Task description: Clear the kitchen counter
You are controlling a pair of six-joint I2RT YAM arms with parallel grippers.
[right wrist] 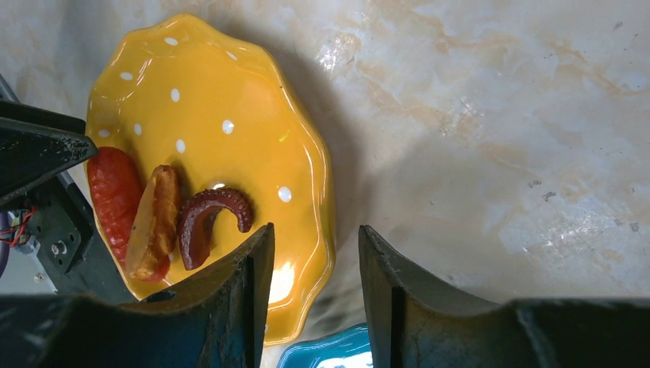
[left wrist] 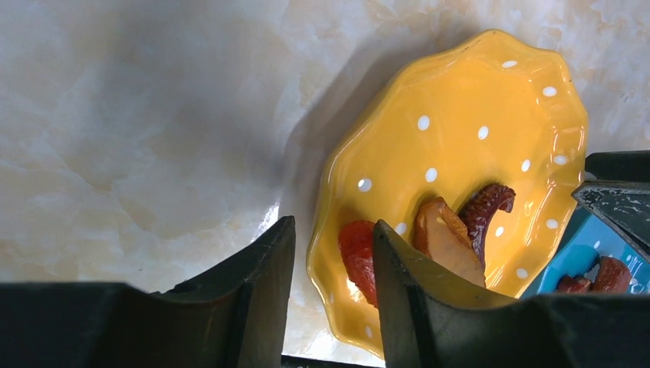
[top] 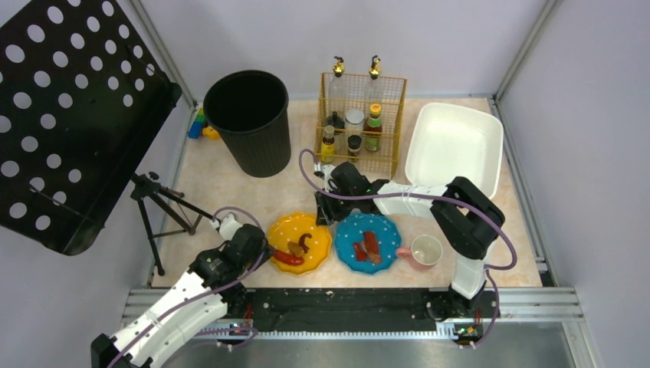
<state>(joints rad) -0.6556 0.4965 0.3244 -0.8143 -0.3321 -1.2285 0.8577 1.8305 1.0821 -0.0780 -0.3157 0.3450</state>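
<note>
Left end effector (left wrist: 331, 230): released, jaws apart and astride the near rim of the yellow plate (left wrist: 460, 130); one finger outside on bare stone, the other over the plate's inside; not yet pinched
Right end effector (right wrist: 316, 230): likewise unclenched, straddling the same plate's opposite rim; nothing gripped
Why so placed: a thin raised rim suits a two-finger pinch, so each seems lined up to bite the edge; which arm will lift, I cannot tell
Leftovers: sausage (left wrist: 356, 253), browned wedge (left wrist: 444, 238) and curled tentacle (left wrist: 487, 211) lie just ahead of the left fingers, loose, so a tilt would slide them
Desk (left wrist: 138, 115): under both end effectors, bearing the blue plate (top: 368, 241) beside the right one, the pink cup (top: 425, 251) beyond it
Likely destinations: black bin (top: 249, 119) and white tub (top: 452, 142), both well ahead of the end effectors
Progress: early, I judge
</note>
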